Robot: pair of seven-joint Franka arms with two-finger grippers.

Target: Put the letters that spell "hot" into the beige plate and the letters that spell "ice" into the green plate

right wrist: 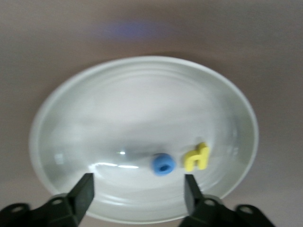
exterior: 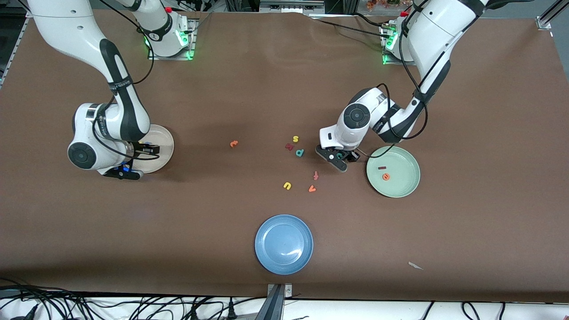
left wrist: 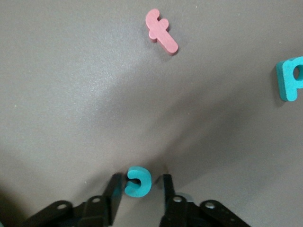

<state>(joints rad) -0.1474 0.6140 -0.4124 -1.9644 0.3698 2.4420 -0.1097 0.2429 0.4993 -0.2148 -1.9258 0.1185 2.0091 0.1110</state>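
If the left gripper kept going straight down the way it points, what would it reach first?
The teal c. It lies on the table between the jaws of the left gripper, which points down beside the green plate. Whether the jaws already touch it is unclear.

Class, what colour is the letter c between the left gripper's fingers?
Teal; the letter c shows best in the left wrist view.
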